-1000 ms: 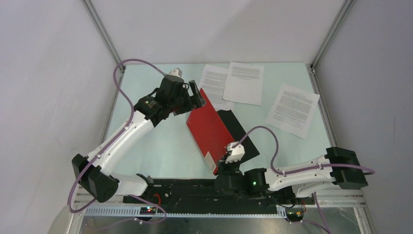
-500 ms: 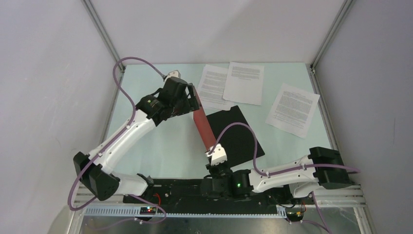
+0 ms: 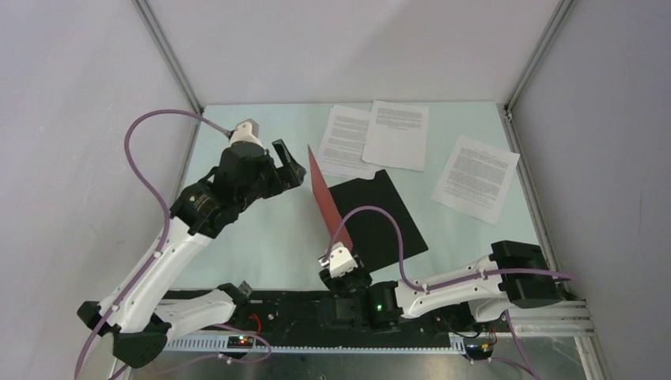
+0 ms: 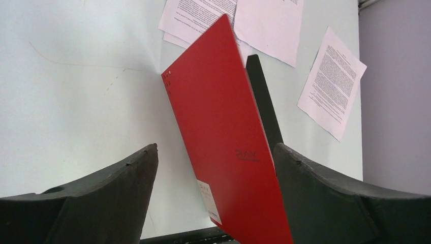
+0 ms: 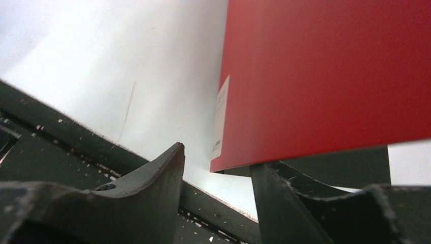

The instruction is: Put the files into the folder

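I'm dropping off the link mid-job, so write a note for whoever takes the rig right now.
Left claw: open, empty, clear of the folder.
Right claw: open, at the red cover's near corner, no grip seen.
Folder: black half flat on the table, red cover standing nearly upright.
Files: three sheets loose at the far side, two overlapping, one apart to the right.
Done: folder partly opened. Left: lay the cover fully open, put all three files in.

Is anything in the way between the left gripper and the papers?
Yes. The folder's red cover stands nearly upright between the left gripper and the three paper sheets beyond it.
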Available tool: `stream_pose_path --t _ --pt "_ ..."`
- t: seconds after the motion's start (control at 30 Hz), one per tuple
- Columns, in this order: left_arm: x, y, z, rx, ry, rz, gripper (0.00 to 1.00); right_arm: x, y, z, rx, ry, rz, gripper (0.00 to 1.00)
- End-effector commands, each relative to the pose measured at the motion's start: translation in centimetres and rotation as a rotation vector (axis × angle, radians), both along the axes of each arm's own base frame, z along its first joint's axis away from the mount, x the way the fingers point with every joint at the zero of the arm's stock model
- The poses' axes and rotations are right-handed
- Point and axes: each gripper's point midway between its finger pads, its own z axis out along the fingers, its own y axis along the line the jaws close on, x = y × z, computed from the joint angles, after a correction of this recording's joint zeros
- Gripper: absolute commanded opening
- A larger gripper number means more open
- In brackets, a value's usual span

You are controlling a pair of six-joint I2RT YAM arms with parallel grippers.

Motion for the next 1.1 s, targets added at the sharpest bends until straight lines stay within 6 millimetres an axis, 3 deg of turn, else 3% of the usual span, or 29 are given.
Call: stream_pose_path --t 0.0,0.2,0.43,0.67,0.73,0.83,0.87,0.9,0.93,1.07 --pt "-0.5 1.8 0.3 0.035 -0.025 0.047 0.89 -1.8 2.9 2.9 0.074 -0.005 0.081 0.58" --pt "-0.5 2.7 0.2 0.06 -0.03 0.06 0.9 -5.3 6.6 4.9 0.166 0.021 0.245 0.72" --pt "-1.0 3.7 0.6 0.076 -0.039 0.069 0.91 -6.7 9.9 4.2 0.194 0.119 0.38 0.77" --pt "-1.6 3.5 -3.3 0.082 0.054 0.071 0.91 -6.8 12.2 1.0 0.191 0.242 0.456 0.81" --pt "-1.6 3.5 -4.5 0.092 0.083 0.073 0.92 -6.7 12.4 0.9 0.21 0.269 0.454 0.81" --pt "-1.2 3.4 -7.2 0.111 0.142 0.077 0.93 -5.0 10.8 1.6 0.226 0.286 0.385 0.81" --pt "-0.8 3.0 -7.7 0.088 0.153 0.064 0.92 -4.5 10.1 2.8 0.268 0.299 0.35 0.81" --pt "-0.8 2.6 -9.2 0.087 0.194 0.045 0.91 -3.1 8.4 3.5 0.251 0.291 0.298 0.81" --pt "-0.2 2.2 -9.5 0.074 0.19 0.04 0.91 -2.5 7.5 3.8 0.265 0.301 0.253 0.81" --pt "1.4 0.1 -13.9 0.077 0.292 0.014 0.81 1.9 0.0 3.9 0.25 0.336 -0.034 0.81"
